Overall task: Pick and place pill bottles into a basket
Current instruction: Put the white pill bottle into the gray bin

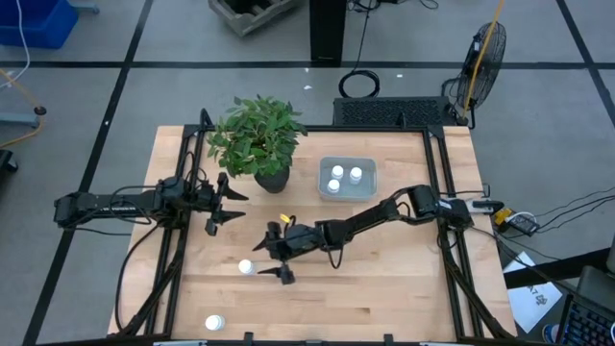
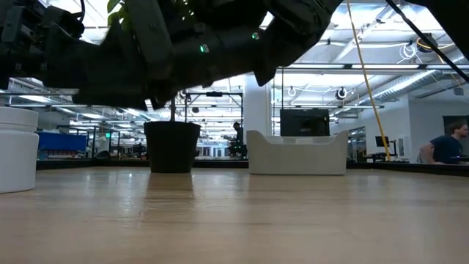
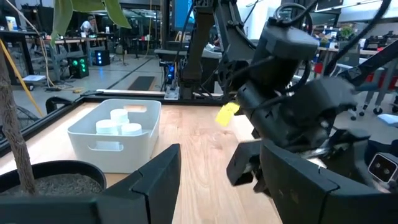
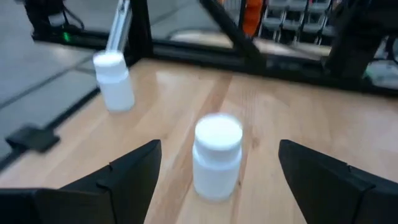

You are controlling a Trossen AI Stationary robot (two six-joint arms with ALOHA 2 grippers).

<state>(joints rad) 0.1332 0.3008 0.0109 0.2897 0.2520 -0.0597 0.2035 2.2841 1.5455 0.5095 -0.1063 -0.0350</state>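
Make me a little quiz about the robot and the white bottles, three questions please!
1. How many pill bottles lie in the basket?
2. True or false: the right gripper is shut on a bottle.
3. Which stands nearer the right gripper: A, the bottle at the table's edge, or B, the bottle in mid-table?

Key: 1. Three. 2. False, it is open, fingers either side, not touching. 3. B.

White pill bottles [image 4: 217,159], pale basket [image 1: 347,190]
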